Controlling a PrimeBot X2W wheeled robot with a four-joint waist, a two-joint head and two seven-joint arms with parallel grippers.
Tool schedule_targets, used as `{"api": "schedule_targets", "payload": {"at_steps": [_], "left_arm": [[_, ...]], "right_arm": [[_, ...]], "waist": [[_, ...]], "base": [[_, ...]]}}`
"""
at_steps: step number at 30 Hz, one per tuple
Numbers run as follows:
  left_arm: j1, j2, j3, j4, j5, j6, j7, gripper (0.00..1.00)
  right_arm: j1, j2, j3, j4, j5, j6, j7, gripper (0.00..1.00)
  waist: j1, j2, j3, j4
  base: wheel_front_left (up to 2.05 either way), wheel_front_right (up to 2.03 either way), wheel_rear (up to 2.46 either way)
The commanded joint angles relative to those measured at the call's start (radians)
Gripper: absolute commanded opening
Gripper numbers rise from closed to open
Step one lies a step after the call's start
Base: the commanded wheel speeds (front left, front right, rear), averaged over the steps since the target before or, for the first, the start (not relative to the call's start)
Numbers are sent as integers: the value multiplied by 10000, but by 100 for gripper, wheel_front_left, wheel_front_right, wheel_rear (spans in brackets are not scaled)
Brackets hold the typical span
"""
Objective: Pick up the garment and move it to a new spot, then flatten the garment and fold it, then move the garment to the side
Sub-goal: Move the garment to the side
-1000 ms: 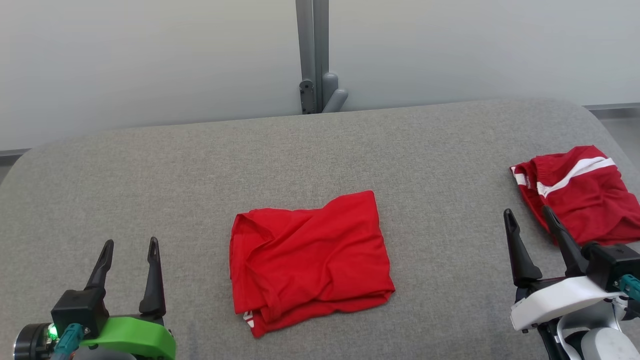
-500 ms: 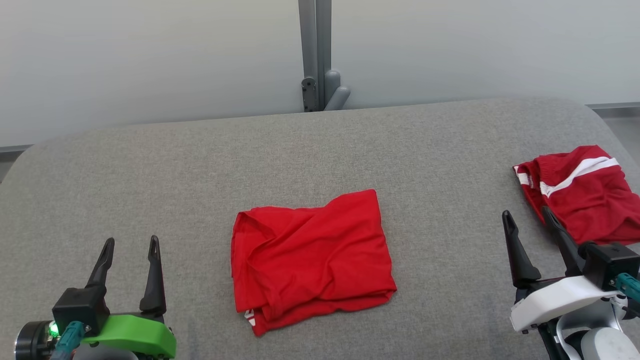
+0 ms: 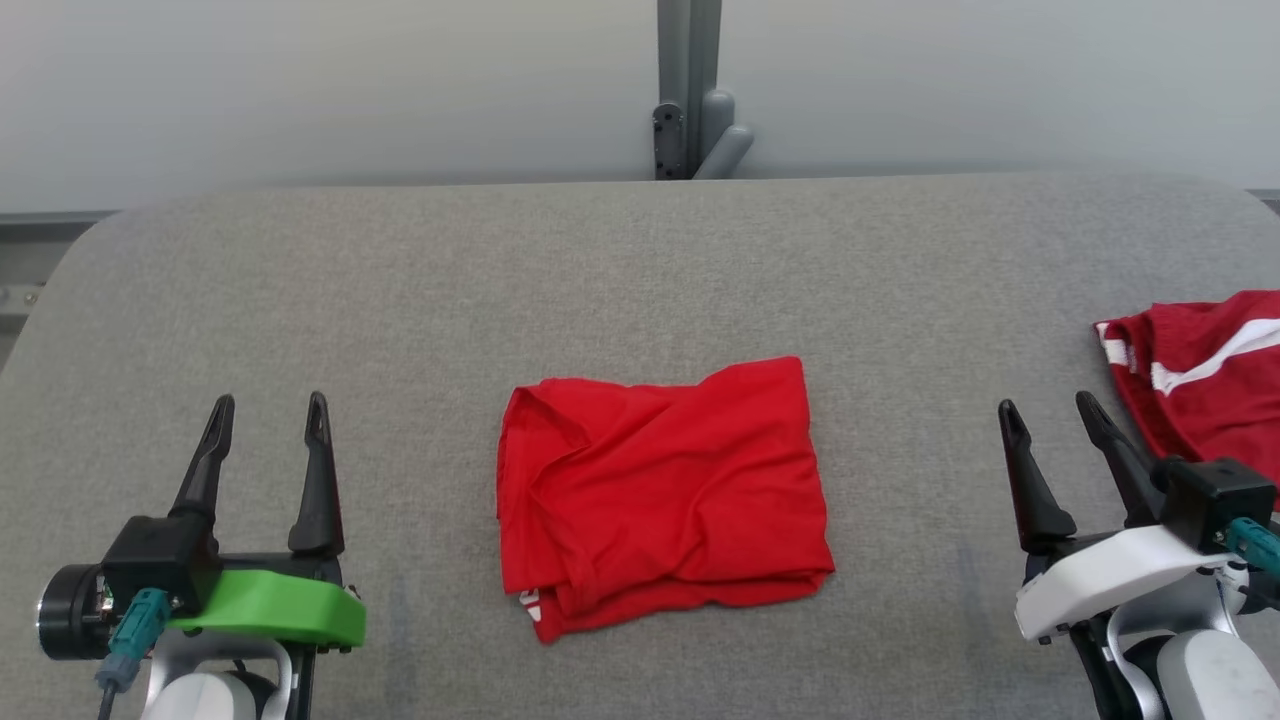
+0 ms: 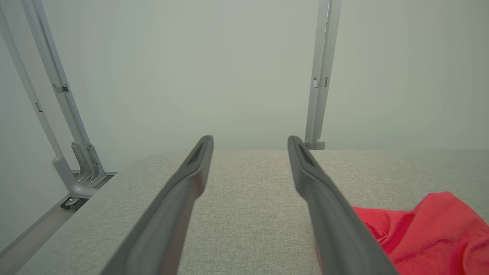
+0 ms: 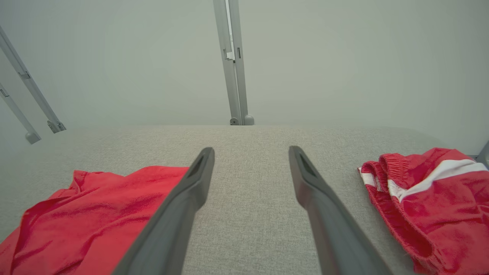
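Note:
A plain red garment point(image 3: 660, 490) lies folded and a little creased in the middle of the grey padded table point(image 3: 600, 260). Its edge shows in the left wrist view point(image 4: 428, 229) and in the right wrist view point(image 5: 88, 214). My left gripper point(image 3: 270, 400) hovers open to the left of the garment, apart from it, with nothing between its fingers point(image 4: 249, 138). My right gripper point(image 3: 1046, 404) is open and holds nothing to the garment's right, over bare table point(image 5: 250, 149).
A second red garment with white stripes point(image 3: 1210, 390) lies at the table's right edge, just beyond my right gripper point(image 5: 431, 194). A grey metal post point(image 3: 690, 90) stands behind the table against a pale wall. The table's corners are rounded.
The whole picture has shifted right, so the camera has moved. My left gripper now stands higher in the view. Both grippers stay open and both garments lie as before.

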Motion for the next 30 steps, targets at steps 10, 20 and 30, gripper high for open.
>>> {"api": "schedule_targets", "payload": {"at_steps": [10,20,30], "left_arm": [[-1128,-383,-379,607,-50,-143,-580,100],[-1488,-479,-336,1155,-156,-154,-916,100],[-1610,-411,-226,1131,-155,-80,-1014,100]], "right_arm": [[-1158,-56,1581,2240,857,-2,346,100],[-2249,-148,2848,4534,2303,-2,704,100],[-3031,-1287,3857,3671,2543,-2,712,0]], "waist": [[0,0,1506,1631],[0,0,1821,1951],[0,0,2018,1307]], "base": [[0,0,0],[0,0,0],[0,0,0]]}}
